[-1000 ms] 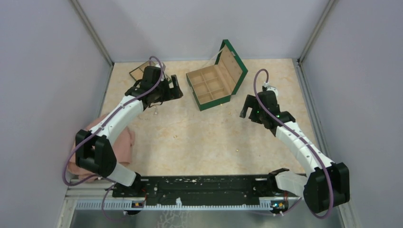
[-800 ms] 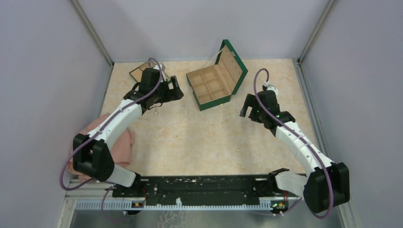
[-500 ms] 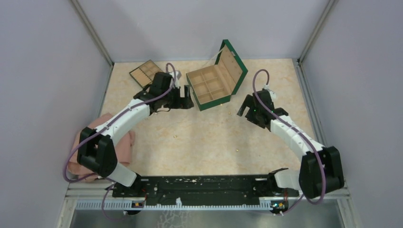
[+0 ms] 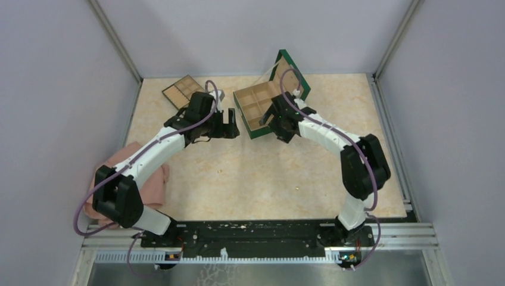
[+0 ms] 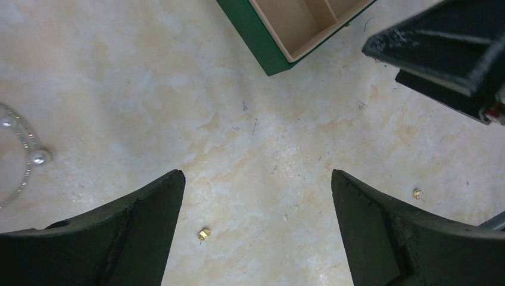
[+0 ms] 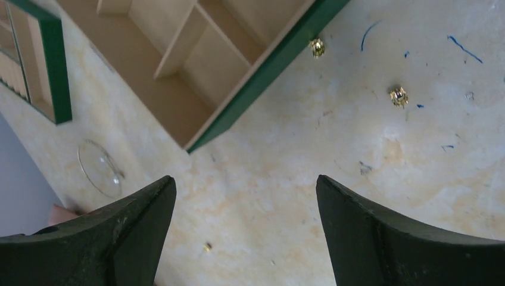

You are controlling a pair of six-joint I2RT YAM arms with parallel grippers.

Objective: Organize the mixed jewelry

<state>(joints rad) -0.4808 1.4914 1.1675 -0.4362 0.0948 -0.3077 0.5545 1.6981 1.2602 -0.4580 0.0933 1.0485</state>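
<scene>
The jewelry lies loose on the marbled table. In the left wrist view a gold stud [image 5: 203, 233] lies between my open fingers, another gold piece [image 5: 417, 193] lies to the right, and a thin loop with pearl beads [image 5: 27, 156] is at the left edge. In the right wrist view two gold pieces [image 6: 317, 46] [image 6: 398, 95] lie beside the green box [image 6: 271, 62], with a wiry loop [image 6: 100, 170] at the left. My left gripper [image 4: 231, 124] [image 5: 256, 179] and right gripper [image 4: 275, 119] [image 6: 245, 182] are both open and empty, close together in front of the box [image 4: 253, 128].
The green box's lid stands open at the back [image 4: 298, 83]. A flat beige divided tray [image 4: 183, 90] lies at the far left. A pink cloth [image 4: 152, 179] lies by the left arm. Gold specks [image 4: 220, 171] [image 4: 296, 189] lie mid-table.
My right arm has swung far left, from the right side to the front of the green box. My left gripper has moved a little toward the front of the table. Both stay open.
</scene>
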